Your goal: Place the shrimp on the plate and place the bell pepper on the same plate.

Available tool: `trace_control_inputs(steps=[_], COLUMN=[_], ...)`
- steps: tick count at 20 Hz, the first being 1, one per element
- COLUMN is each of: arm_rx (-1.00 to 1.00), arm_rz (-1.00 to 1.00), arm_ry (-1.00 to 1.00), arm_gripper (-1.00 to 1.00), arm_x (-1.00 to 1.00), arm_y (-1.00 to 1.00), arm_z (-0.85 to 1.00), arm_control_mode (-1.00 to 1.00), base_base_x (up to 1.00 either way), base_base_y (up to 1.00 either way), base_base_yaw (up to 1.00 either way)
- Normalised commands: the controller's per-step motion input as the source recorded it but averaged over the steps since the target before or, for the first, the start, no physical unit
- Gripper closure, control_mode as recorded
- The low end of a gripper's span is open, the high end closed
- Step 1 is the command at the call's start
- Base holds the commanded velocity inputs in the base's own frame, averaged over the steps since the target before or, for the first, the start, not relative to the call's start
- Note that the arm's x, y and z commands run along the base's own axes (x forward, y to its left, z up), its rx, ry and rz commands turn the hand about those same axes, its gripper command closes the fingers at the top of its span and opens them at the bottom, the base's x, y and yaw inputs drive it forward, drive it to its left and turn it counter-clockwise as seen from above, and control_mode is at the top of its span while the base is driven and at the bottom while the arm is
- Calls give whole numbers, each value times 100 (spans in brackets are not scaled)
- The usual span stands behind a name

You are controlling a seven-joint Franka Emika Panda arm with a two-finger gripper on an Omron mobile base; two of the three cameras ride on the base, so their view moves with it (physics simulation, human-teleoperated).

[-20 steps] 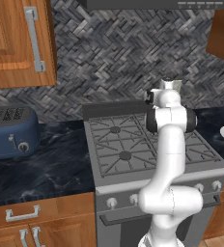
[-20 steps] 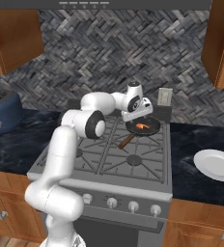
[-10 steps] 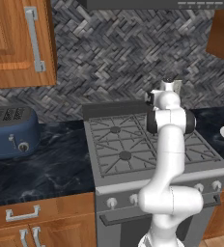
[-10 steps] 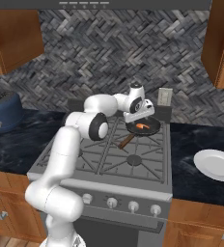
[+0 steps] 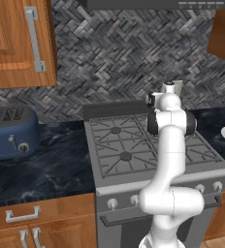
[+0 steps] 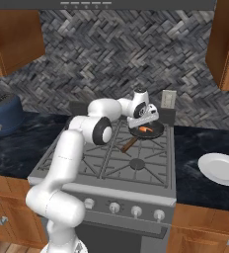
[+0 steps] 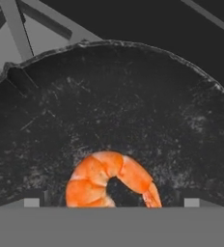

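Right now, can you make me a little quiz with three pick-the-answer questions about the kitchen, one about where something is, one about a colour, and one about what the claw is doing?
1. Where does the shrimp lie?
A. in the frying pan
B. on the plate
C. on the toaster

2. What colour is the plate?
A. red
B. white
C. brown

3. How is the claw right now?
A. shut on the shrimp
B. open, just above the shrimp
C. shut on the pan's handle

Answers:
1 A: the hand view shows the orange shrimp on the pan's dark bottom.
2 B: the right base view shows a round white plate on the counter right of the stove.
3 B: the two finger tips stand wide apart on either side of the shrimp, not touching it.
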Motion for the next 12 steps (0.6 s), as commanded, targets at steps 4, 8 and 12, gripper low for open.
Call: trace_control_inputs(steps=[4,8,12], arm_rx=[0,0,0], arm_rz=[0,0,0], arm_ry=[0,0,0], arm_gripper=[-100,-100,-100], arm_x=[1,8,12], arm_y=[0,-2,-6], arm_z=[-17,-13,-6], arm_control_mode=[-100,-100,-100], base_base_x=[0,0,0], base_base_y=[0,0,0], base_base_yaw=[0,0,0])
